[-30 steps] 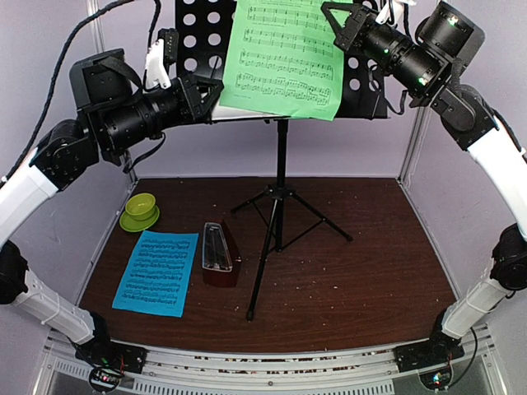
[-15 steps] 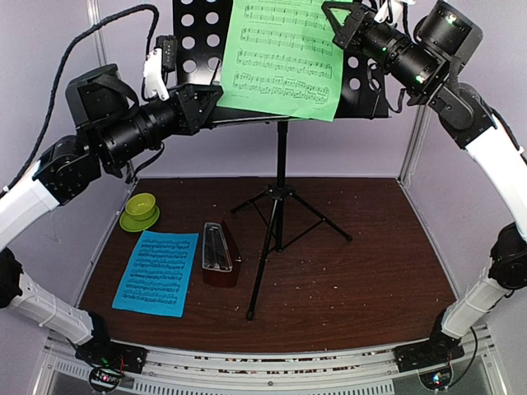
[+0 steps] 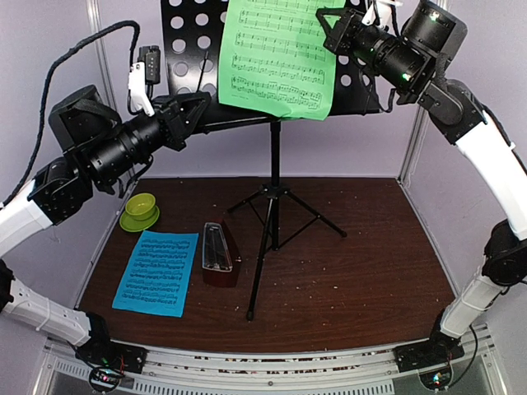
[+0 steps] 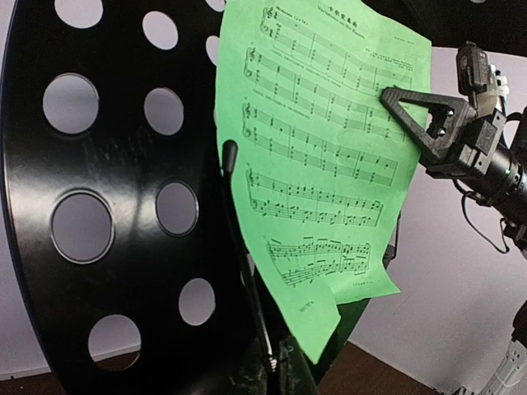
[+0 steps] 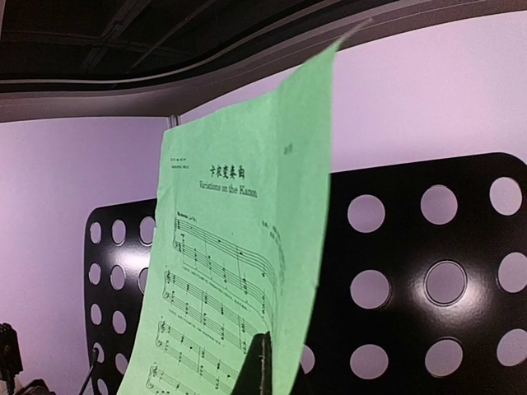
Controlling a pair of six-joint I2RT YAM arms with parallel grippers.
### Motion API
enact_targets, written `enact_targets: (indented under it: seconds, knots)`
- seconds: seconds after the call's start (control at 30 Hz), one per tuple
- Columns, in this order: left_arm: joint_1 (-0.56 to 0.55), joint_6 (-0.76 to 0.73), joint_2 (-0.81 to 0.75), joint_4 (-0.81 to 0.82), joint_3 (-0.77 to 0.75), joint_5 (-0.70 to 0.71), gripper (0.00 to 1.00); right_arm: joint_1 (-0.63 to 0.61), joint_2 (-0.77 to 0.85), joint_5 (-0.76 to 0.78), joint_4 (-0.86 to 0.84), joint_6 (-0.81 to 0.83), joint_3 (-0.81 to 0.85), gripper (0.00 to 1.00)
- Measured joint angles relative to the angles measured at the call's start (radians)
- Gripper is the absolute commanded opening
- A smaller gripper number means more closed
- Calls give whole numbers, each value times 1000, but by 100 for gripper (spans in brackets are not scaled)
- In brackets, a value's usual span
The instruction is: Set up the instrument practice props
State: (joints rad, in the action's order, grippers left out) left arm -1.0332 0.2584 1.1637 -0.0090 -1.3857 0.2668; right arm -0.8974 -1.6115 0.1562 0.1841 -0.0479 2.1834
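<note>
In the top external view, the black music stand (image 3: 272,206) was seen standing on its tripod near the middle of the brown bench (image 3: 370,271), and its hole-punched desk (image 3: 185,49) was raised to the top of the frame. A green sheet (image 3: 276,58) of printed music was laid against the desk, with its lower edge hanging below the ledge. The left claw (image 3: 202,105) was clenched on a thin black rod in front of the desk, and the right claw (image 3: 325,18) was clenched on the sheet's upper right edge. On the bench to the left of the tripod legs, the reddish-brown metronome (image 3: 218,253) was laid just beside the blue sheet (image 3: 156,271), and a lime-green bowl (image 3: 140,211) was set behind them. In the left wrist view, the desk (image 4: 123,247) was shown close up, the green sheet (image 4: 321,164) was curled away from it at the bottom, and the thin black rod (image 4: 239,247) was raised in front of the sheet's left edge; the right claw (image 4: 394,100) was pressed over the right edge. In the right wrist view, the sheet (image 5: 239,271) was seen at a slant before the desk (image 5: 412,271), and one dark finger (image 5: 260,362) was set against it.
</note>
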Motion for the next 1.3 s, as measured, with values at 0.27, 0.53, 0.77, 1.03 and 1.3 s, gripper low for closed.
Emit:
enact_targets:
  seconds: [0.27, 0.53, 0.77, 1.03, 1.3]
  knots:
    - [0, -128, 29, -18, -32, -63, 0, -1, 0, -6, -11, -1, -5, 0]
    - [0, -208, 46, -32, -51, -98, 0, -33, 37, -93, -137, 22, -102, 0]
    - [0, -254, 47, -44, -55, -126, 0, -40, 51, -172, -241, 34, -131, 0]
    - [0, -285, 50, -55, -64, -153, 0, -40, 16, -295, -334, 62, -108, 0]
    - [0, -319, 61, -76, -82, -176, 0, -40, -52, -431, -381, 84, -105, 0]
